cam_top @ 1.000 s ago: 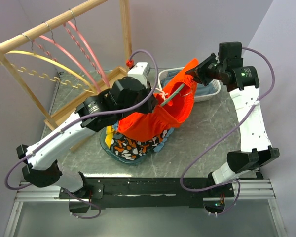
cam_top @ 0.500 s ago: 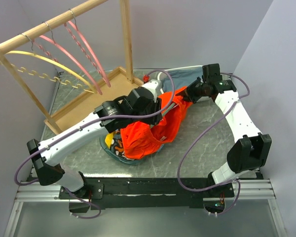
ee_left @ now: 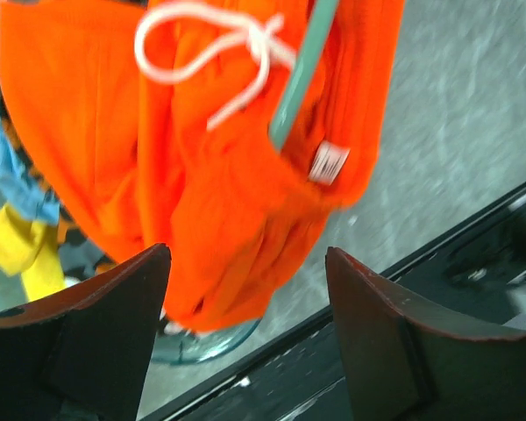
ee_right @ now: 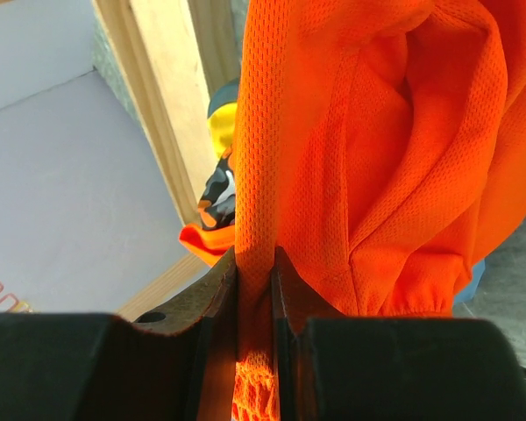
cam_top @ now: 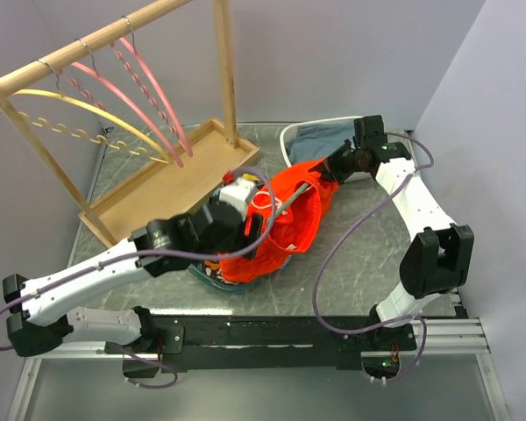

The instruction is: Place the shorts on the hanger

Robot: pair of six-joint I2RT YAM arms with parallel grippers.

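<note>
The bright orange-red shorts (cam_top: 285, 219) hang crumpled over the bowl at the table's middle, their white drawstring (ee_left: 212, 46) looped at the waistband. A pale green hanger (cam_top: 300, 194) bar (ee_left: 302, 72) slants into the waistband opening; the rest of it is hidden in the cloth. My right gripper (cam_top: 335, 166) is shut on a fold of the shorts (ee_right: 351, 158), pinched between its fingers (ee_right: 255, 279) at the far right end. My left gripper (ee_left: 245, 326) stands open just near-left of the shorts (ee_left: 193, 175), with nothing between its fingers (ee_left: 96, 338).
A glass bowl (cam_top: 212, 274) under the shorts holds a black-orange-white patterned garment. A white basket (cam_top: 291, 133) with blue-grey cloth sits at the back. A wooden rack (cam_top: 171, 180) at back left carries pink hangers (cam_top: 149, 88) and a yellow hanger (cam_top: 96, 110).
My left gripper has opened, let go and drawn back toward the near left. The right gripper has lowered with the shorts, which have sunk onto the bowl.
</note>
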